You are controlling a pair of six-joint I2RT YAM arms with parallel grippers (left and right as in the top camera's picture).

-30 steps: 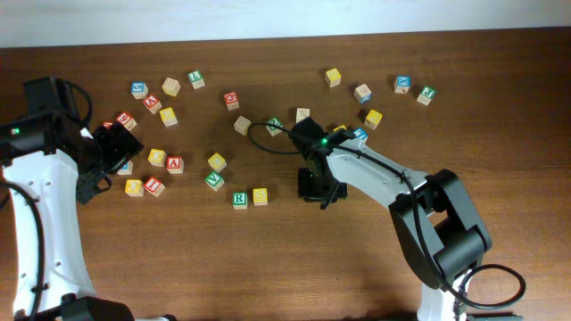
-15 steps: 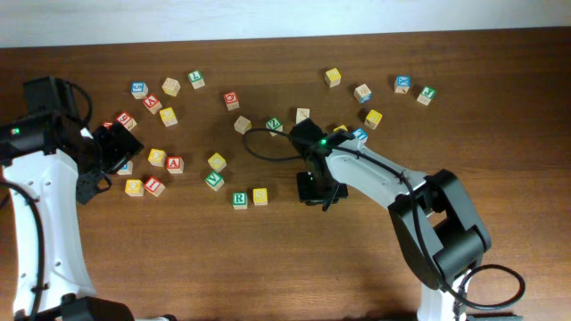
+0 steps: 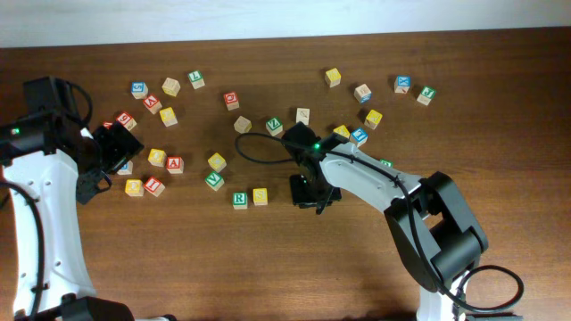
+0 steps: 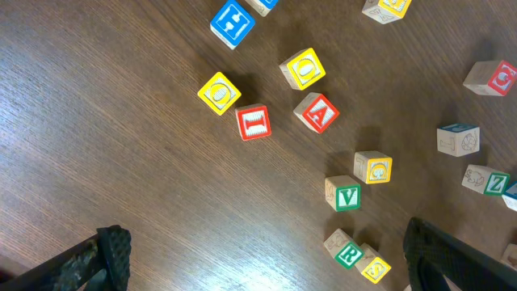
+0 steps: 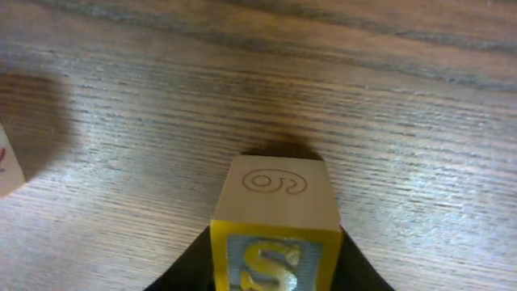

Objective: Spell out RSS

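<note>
A green R cube (image 3: 239, 200) and a yellow S cube (image 3: 260, 196) sit side by side on the table; both also show in the left wrist view, the R cube (image 4: 349, 255) and the S cube (image 4: 375, 268). My right gripper (image 3: 308, 192) is opening to let go of a second yellow S cube (image 5: 275, 229), set down on the wood a little right of that pair. In the overhead view the gripper hides this cube. My left gripper (image 3: 105, 160) is open and empty at the far left; its fingertips (image 4: 113, 250) frame bare wood.
Several loose cubes with red, blue, yellow and green letters lie across the back and left of the table, such as a green V cube (image 3: 214, 181), a red A cube (image 4: 316, 111) and a yellow cube (image 3: 333, 77). A black cable (image 3: 254, 147) loops by the right arm.
My right gripper has moved left, toward the R and S pair, with the S cube in it. The left arm has not moved.
</note>
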